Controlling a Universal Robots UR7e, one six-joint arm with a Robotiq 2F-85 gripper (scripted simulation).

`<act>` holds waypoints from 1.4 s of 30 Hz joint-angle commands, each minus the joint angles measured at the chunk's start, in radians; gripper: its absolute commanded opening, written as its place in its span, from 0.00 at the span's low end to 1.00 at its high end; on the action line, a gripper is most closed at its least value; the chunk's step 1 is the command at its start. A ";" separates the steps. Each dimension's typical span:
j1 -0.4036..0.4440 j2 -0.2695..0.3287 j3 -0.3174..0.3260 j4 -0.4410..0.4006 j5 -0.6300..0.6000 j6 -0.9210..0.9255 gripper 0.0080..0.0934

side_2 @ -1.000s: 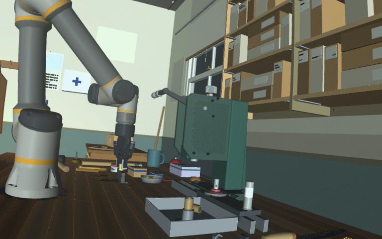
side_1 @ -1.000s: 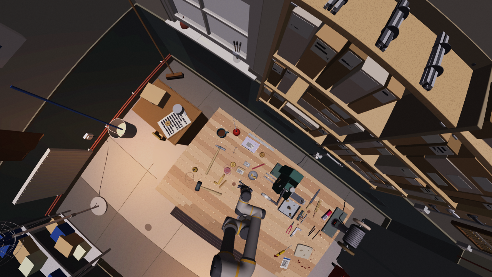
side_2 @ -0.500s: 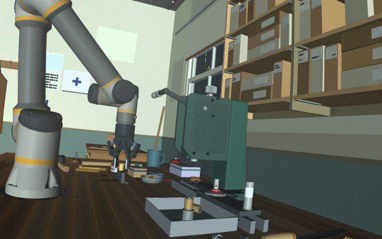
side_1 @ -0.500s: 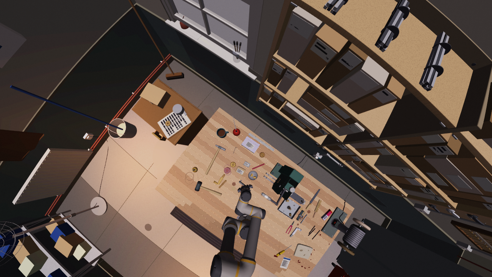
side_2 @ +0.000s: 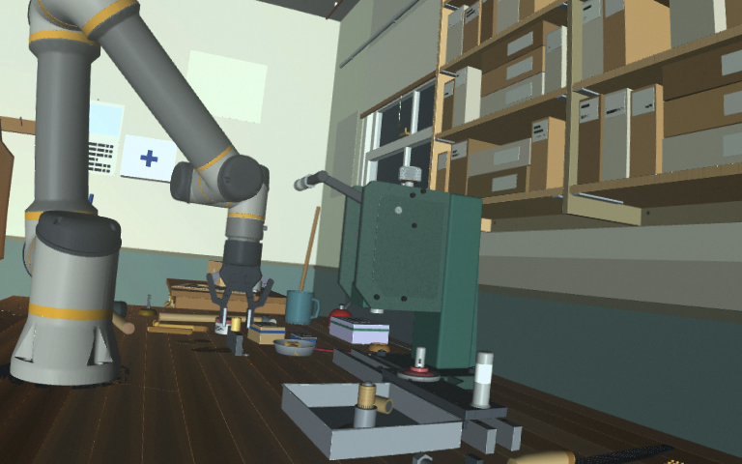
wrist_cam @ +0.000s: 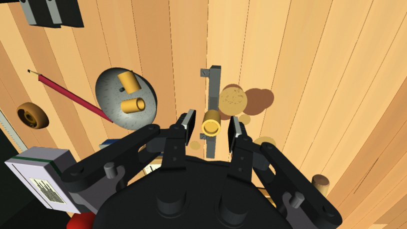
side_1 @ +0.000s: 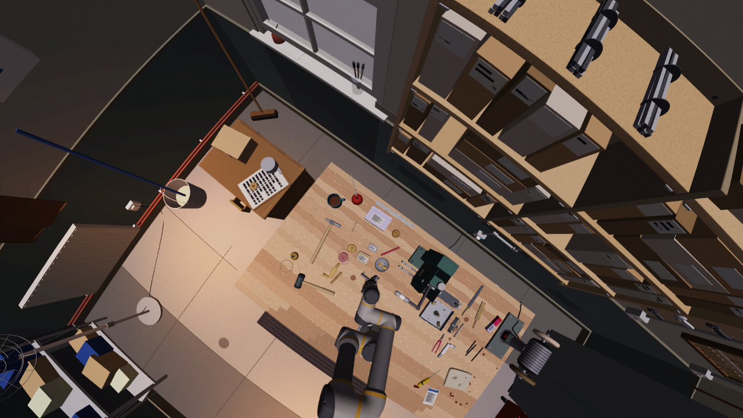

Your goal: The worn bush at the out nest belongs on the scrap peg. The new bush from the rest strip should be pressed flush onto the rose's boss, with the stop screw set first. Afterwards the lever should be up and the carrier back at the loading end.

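The new brass bush stands upright on the grey rest strip on the bench, left of the green press. A worn brass bush sits on a peg in the grey tray, with another brass piece leaning beside it. The rose with its boss lies on the carrier rail under the press, and the press lever points up and to the left. My gripper is lowered around the new bush, with a finger on either side, open and holding nothing.
A grey dish with two brass bushes lies left of the strip, next to a red pencil. A white box, a brass wheel and a cork lie nearby. A teal mug stands behind.
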 commanded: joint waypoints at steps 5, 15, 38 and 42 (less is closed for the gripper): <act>0.000 0.000 0.000 0.000 0.000 -0.067 0.47; 0.000 0.001 0.001 -0.003 0.000 -0.093 0.47; 0.000 0.010 0.005 -0.016 0.000 -0.095 0.26; 0.000 0.010 0.005 -0.016 0.000 -0.095 0.17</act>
